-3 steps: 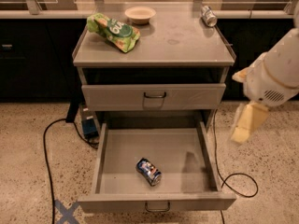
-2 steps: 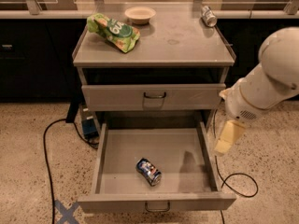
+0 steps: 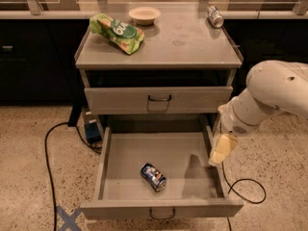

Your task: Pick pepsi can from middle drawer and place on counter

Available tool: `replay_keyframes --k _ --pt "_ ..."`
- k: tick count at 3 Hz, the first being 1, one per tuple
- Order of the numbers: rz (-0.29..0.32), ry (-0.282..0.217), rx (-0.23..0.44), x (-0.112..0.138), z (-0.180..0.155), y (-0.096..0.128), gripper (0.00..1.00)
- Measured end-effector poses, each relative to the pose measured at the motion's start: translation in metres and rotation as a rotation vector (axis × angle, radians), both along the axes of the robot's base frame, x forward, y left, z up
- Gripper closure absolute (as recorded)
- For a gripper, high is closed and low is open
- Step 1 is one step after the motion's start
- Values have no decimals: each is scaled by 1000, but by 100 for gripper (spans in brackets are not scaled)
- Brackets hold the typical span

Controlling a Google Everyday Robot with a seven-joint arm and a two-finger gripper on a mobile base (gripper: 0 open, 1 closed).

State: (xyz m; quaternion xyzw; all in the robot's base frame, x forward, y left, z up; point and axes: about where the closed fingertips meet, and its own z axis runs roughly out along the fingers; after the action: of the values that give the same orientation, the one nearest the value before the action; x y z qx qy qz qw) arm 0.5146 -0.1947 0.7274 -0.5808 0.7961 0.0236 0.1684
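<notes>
The pepsi can (image 3: pixel 153 177), dark blue with red and white marks, lies on its side in the pulled-out middle drawer (image 3: pixel 161 207), near the front and a little left of centre. My gripper (image 3: pixel 223 150) hangs from the white arm (image 3: pixel 269 97) on the right, pointing down over the drawer's right wall. It is well to the right of the can and touches nothing. The grey counter (image 3: pixel 183 44) tops the cabinet above.
On the counter lie a green snack bag (image 3: pixel 117 32), a pale bowl (image 3: pixel 144 14) and a silver can (image 3: pixel 215 16) at the back right. The upper drawer (image 3: pixel 159 99) is closed. Black cables (image 3: pixel 48 153) trail on the floor on both sides.
The arm has swung left and downward. The gripper now sits over the open drawer's right wall instead of out beside the cabinet. The can has not moved.
</notes>
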Motion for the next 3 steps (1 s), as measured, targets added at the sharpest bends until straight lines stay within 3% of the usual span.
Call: replay_keyframes --k 1,2,3 --pt "27 10 -22 0 -18 12 0" --pt "53 17 -69 1 -57 39 0" --pt "-10 19 -52 -1 -103 60 0"
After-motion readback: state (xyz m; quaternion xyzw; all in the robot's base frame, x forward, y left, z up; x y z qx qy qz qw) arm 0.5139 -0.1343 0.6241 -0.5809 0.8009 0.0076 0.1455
